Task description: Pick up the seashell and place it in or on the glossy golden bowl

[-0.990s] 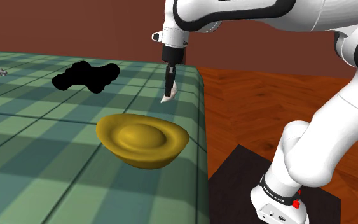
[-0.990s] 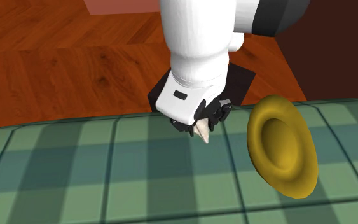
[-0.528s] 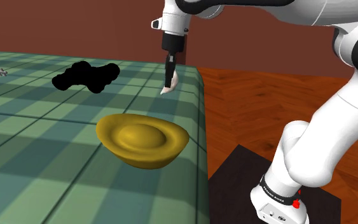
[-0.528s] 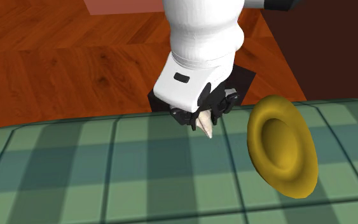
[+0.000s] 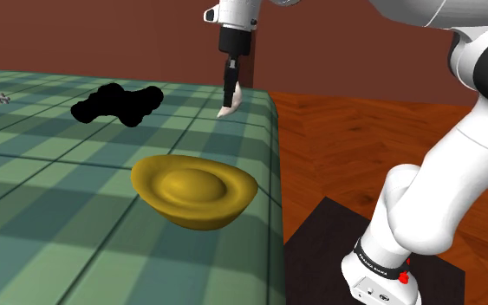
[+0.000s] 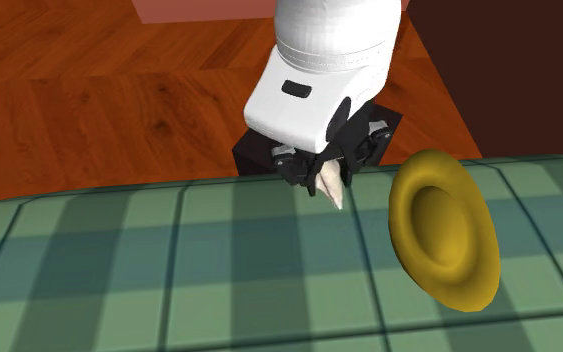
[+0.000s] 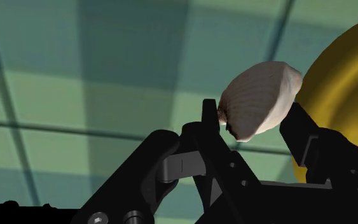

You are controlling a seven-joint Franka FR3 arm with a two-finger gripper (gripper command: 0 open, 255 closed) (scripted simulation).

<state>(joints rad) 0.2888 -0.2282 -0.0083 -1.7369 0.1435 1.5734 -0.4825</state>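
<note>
At the far left of the shoulder view, a small grey object [image 5: 2, 97] is seen on the tabletop [image 5: 42, 199], which is covered with a green checked cloth; what the object is cannot be told. To its right, a flat black irregular shape [image 5: 116, 104] is drawn on the cloth toward the far side. Nearer and further right, the glossy golden bowl [image 5: 190, 215] is set on the cloth, upright and with nothing in it, close to the tabletop's right edge.

Beyond the bowl and a little to its right, the all-black hand [image 5: 229, 97] is hung from the white arm, pointed downward above the cloth. The pale seashell [image 5: 227, 110] is clasped between its two fingers, which are closed against the shell's sides and so kept somewhat apart. The shell is held in the air, apart from the bowl and not over it.

In the second exterior view, the hand [image 6: 327, 180] and the seashell [image 6: 332, 190] are seen by the tabletop's [image 6: 119, 270] far edge, with the bowl [image 6: 401, 215] to their right.

In the wrist view, the ribbed seashell [image 7: 260, 98] is gripped at the fingertips of the hand [image 7: 250, 118], with the checked tabletop [image 7: 75, 95] behind it and the bowl [image 7: 343, 76] beside it.

Right of the tabletop in the shoulder view, a wooden floor [image 5: 337, 139] is shown, and the dark stand [image 5: 320, 251] at the lower right.
</note>
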